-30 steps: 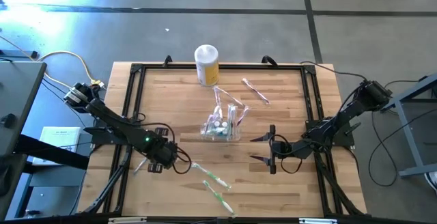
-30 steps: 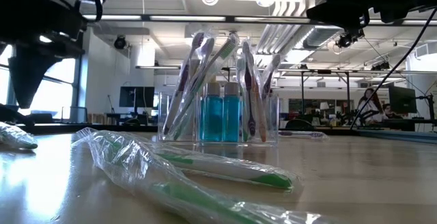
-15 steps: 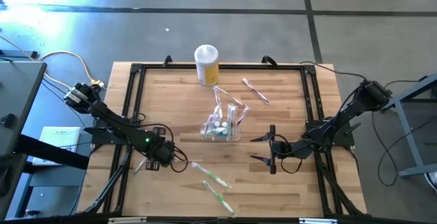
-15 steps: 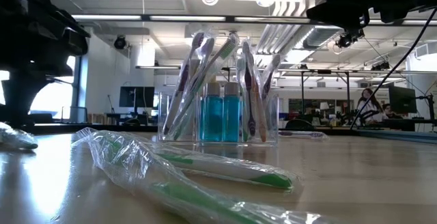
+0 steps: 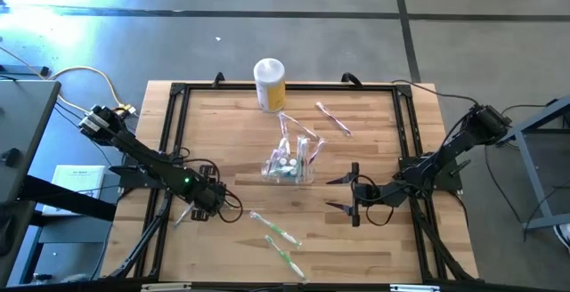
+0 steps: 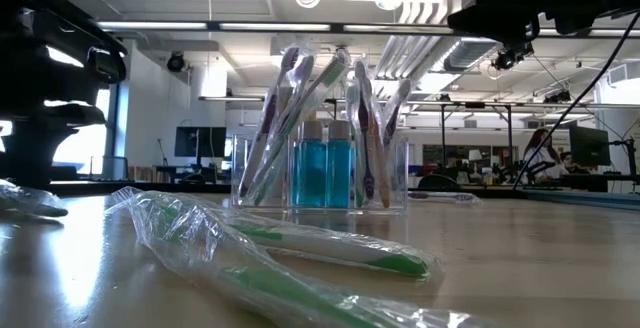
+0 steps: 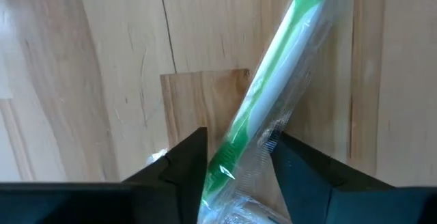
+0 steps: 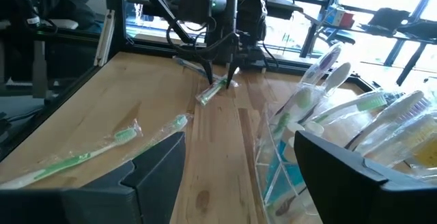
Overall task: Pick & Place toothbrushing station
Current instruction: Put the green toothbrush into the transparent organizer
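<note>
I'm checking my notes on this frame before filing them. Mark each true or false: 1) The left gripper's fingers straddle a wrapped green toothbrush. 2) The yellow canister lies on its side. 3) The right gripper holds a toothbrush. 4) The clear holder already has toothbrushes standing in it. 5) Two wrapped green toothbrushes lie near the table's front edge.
1) True: the left gripper has a finger on each side of the wrapped green toothbrush.
2) False: the yellow canister stands upright at the table's far edge.
3) False: the right gripper is open with nothing between its fingers.
4) True: the toothbrushing station holds several toothbrushes.
5) True: two wrapped green toothbrushes lie there.
</note>
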{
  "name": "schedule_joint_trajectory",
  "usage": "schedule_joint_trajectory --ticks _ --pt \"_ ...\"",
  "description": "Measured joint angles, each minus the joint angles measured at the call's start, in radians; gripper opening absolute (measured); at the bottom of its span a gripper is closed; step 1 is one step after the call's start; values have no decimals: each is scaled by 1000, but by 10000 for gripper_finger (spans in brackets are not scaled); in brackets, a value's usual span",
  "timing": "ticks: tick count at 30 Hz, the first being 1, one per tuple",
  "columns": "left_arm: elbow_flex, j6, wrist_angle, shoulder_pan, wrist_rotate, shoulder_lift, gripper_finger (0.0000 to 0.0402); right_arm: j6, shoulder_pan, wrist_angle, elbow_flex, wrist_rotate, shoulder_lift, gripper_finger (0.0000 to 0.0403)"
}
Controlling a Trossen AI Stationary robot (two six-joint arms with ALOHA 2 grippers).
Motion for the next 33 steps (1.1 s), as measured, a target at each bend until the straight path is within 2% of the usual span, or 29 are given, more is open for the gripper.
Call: schedule_joint_trajectory --ticks 3,8,9,15,22,29,33 --pt "6 42 6 -1 1 2 121 2 -14 -1 0 0 0 266" --pt "20 101 18 -1 15 4 24 46 -40 -19 0 -24 0 266" --pt "23 104 15 -1 14 4 16 54 -46 -28 0 -37 0 266" --pt "56 143 -13 -1 -7 6 17 81 -79 -45 0 -92 0 266" --pt "221 225 -31 1 -201 9 11 82 -84 -43 0 -171 0 266" --pt "465 461 -25 -72 -386 50 8 82 -84 -37 0 -316 0 266" --pt "586 656 60 -142 -504 100 8 86 -83 -37 0 -335 0 266"
